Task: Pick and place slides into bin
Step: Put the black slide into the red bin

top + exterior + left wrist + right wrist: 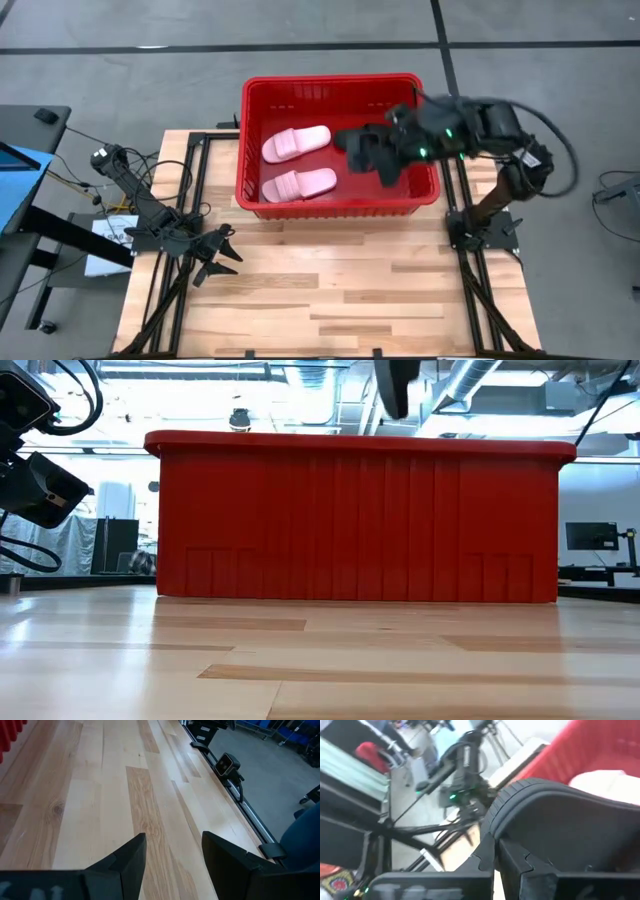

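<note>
1. Right gripper (pixel 385 152) is out over the red bin (pixel 340 84), carrying a black slide (pixel 372 158) above the bin's right half — high enough, by the look of it, for the shoe to clear the thick rim before it goes down.
2. From the right wrist view the black slide (pixel 555 825) fills the picture, its ribbed sole edge pinched between the two dark fingers — clamped on the shoe, no gap to speak of. Gripping the edge, I'd judge, leaves the bulk of the slide hanging free so it can drop flat.
3. Two pale pink slides (pixel 296 143) already lie inside, side by side in the left half. That leaves the right half open, which is probably why the arm is aiming there.
4. There's more dark shape under the gripper; whether a second black slide lies below it, I cannot tell.
5. Left gripper (pixel 222 256) waits low over the bench (pixel 330 300), near its left edge and well apart from the bin, fingers (pixel 131 856) partly open with nothing between them — out of the way.
6. No slides show on the bare wood, so this looks like the closing stretch.
</note>
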{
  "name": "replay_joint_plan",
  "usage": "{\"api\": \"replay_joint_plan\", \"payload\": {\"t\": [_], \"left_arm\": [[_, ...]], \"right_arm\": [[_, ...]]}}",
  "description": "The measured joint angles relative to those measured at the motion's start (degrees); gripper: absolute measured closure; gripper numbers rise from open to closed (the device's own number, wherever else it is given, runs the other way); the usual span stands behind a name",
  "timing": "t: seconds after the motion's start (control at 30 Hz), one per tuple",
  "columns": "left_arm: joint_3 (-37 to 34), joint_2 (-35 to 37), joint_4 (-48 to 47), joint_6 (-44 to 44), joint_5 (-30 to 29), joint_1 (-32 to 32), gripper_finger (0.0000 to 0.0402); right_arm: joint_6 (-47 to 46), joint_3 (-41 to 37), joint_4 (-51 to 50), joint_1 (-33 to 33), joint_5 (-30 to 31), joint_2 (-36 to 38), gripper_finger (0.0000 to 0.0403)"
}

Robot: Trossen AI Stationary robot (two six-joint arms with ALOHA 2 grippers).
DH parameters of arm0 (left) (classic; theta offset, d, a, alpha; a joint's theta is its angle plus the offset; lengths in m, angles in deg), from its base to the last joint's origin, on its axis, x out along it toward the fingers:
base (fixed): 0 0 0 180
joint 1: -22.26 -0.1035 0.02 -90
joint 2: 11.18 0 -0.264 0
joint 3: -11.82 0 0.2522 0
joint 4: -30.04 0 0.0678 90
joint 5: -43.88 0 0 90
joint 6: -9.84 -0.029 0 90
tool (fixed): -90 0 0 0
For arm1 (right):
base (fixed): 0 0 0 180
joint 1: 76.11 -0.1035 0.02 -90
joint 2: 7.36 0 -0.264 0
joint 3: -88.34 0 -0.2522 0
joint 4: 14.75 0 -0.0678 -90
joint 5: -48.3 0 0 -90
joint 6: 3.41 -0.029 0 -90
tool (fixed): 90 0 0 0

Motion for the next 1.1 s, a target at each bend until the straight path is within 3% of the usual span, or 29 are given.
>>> {"api": "replay_joint_plan", "payload": {"t": [0.27,0.53,0.8,1.1], "left_arm": [[0.0,0.0,0.0,0.0,0.0,0.0,0.0219],[0.0,0.0,0.0,0.0,0.1,0.0,0.0219],[0.0,0.0,0.0,0.0,0.2,0.0,0.0219],[0.0,0.0,0.0,0.0,0.2,0.0,0.0219]], "right_arm": [[1.9,-1.4,-3.4,16.2,-12.6,-2.6,0.0403],[5.5,-1.5,-11.9,26.5,-20.1,-9.9,0.0403],[9.4,-1.5,-15.9,29.9,-24.8,-18.0,0.0403],[10.8,-1.1,-19.0,30.2,-25.6,-24.0,0.0403]]}}
